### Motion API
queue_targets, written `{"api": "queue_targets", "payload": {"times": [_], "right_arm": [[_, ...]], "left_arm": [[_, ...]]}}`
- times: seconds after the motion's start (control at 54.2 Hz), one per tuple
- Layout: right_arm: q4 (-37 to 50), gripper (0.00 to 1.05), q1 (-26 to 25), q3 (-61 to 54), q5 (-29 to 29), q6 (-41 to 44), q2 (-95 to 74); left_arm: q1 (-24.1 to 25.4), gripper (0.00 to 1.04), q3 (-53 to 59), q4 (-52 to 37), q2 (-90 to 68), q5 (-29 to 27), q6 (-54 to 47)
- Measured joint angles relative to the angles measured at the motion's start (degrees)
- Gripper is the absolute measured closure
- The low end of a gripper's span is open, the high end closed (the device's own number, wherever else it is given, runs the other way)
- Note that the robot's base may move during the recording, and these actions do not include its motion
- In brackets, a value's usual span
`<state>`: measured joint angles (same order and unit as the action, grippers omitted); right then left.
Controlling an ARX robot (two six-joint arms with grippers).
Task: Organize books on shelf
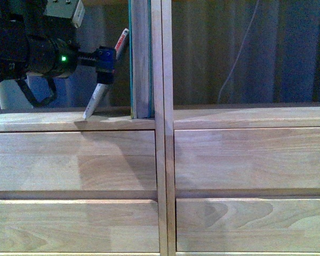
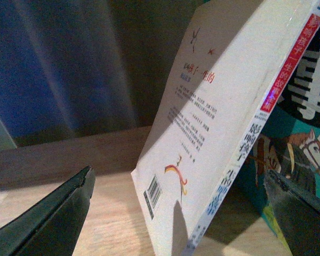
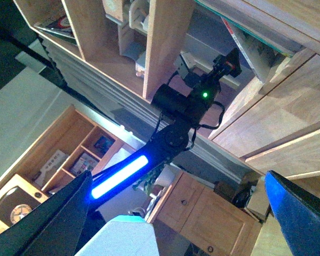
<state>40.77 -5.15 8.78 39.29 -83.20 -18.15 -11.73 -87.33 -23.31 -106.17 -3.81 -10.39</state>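
A thin pale paperback (image 1: 96, 98) with a white-red spine leans in the shelf's (image 1: 69, 121) left compartment, bottom edge on the board, top tilted toward a thick teal book (image 1: 140, 58). The teal book stands upright against the centre divider. My left gripper (image 1: 104, 61) is open with its fingers on either side of the paperback's middle. In the left wrist view the paperback's white back cover (image 2: 202, 133) fills the gap between the fingers (image 2: 53, 213), and the teal book's horse-picture cover (image 2: 296, 149) is behind it. My right gripper (image 3: 178, 178) is open, empty and far from the shelf.
Two drawer fronts (image 1: 69, 160) lie below each compartment. The right compartment holds only a hanging white cable (image 1: 237, 53) before a curtain. The right wrist view shows my left arm (image 3: 176, 106) at the shelf and a low wooden cabinet (image 3: 202, 213) beyond.
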Motion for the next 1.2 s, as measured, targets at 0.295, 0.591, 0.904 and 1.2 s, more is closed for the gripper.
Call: {"api": "queue_targets", "payload": {"times": [0.295, 0.591, 0.904, 1.2], "right_arm": [[-15.4, 0.07, 2.2, 4.0, -8.8, 17.6, 2.6], [-31.4, 0.07, 1.1, 3.9, -25.2, 60.5, 7.1], [-43.6, 0.35, 4.7, 3.6, -38.7, 79.3, 8.3], [-42.1, 0.96, 4.9, -2.0, -39.1, 82.6, 12.3]], "left_arm": [[0.2, 0.07, 25.5, -4.0, 26.3, -2.1, 2.6], [11.1, 0.07, 47.8, 7.5, 57.4, 9.8, 12.3], [23.2, 0.47, 66.4, 29.1, 91.0, 14.8, 11.9], [12.1, 1.02, 76.3, 26.0, 97.5, 3.9, 10.9]]}}
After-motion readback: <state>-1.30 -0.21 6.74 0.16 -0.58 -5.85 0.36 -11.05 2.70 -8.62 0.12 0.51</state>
